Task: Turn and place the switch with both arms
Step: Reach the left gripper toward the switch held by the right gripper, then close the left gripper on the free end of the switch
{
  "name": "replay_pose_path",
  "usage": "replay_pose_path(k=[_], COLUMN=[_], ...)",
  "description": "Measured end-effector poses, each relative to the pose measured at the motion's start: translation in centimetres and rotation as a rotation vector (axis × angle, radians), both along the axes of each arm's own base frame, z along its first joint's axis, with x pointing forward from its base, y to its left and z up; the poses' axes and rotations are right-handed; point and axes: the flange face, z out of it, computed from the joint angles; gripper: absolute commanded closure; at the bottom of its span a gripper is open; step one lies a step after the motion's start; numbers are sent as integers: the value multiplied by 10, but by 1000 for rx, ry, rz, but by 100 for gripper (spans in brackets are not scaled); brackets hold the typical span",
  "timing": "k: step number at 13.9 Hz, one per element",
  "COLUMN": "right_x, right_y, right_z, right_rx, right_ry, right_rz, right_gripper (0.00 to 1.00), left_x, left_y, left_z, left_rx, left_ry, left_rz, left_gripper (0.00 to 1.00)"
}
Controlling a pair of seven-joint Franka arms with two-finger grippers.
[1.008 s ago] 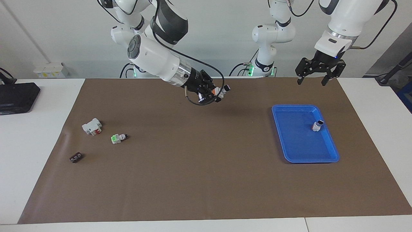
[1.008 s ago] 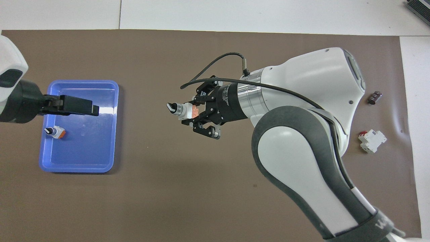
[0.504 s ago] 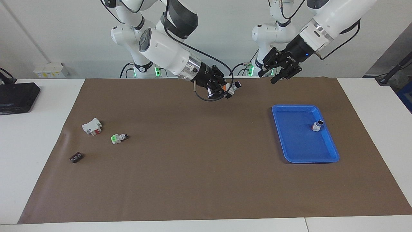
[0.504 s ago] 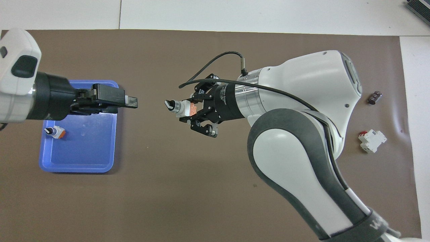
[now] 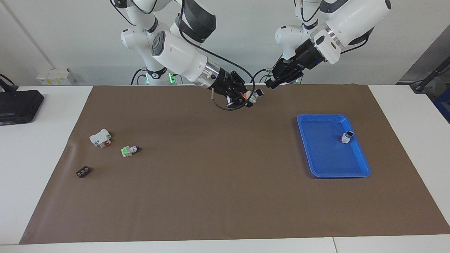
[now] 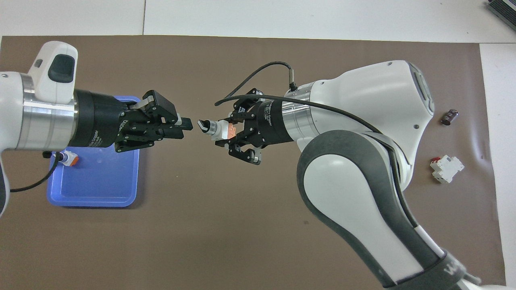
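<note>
My right gripper (image 5: 246, 96) (image 6: 227, 135) is shut on the orange end of the switch (image 5: 256, 94) (image 6: 215, 129) and holds it level above the mat, toward the robots' edge. The switch's dark knob points at my left gripper (image 5: 271, 84) (image 6: 184, 129). That gripper is open, in the air, level with the switch, a small gap from the knob and not touching it. A second orange-ended switch (image 5: 346, 136) (image 6: 68, 158) lies on its side in the blue tray (image 5: 337, 174) (image 6: 92, 201).
Toward the right arm's end of the mat lie a green-ended switch (image 5: 129, 150), a larger white block with a red part (image 5: 100, 137) (image 6: 446, 168) and a small dark part (image 5: 82, 171) (image 6: 449, 117). A black box (image 5: 17, 105) sits off the mat.
My left gripper swung from over the tray toward the held switch, turned, and is still moving slowly just short of its knob. My right gripper moved a little toward it, then held still.
</note>
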Motion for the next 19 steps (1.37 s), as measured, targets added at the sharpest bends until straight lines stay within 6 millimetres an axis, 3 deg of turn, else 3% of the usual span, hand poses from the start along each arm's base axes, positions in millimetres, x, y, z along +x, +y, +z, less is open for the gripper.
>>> replay_pose_path(k=[4,13,17,19], right_x=[0,0,0,1], right_y=[0,0,-1,-2], right_z=[0,0,0,0], right_rx=[0,0,0,0], right_ry=[0,0,0,0], right_rz=[0,0,-1,-4], right_gripper=[100,100,100,100], left_x=[2,-1,-3,-2], left_y=[-4,-20,-30,-30], left_z=[0,-20,-18,-18], left_rx=[-23,-22,-32,-33], left_ry=[30,63,56,56], left_rz=[75,106,126,133], left_gripper=[72,70,77,87])
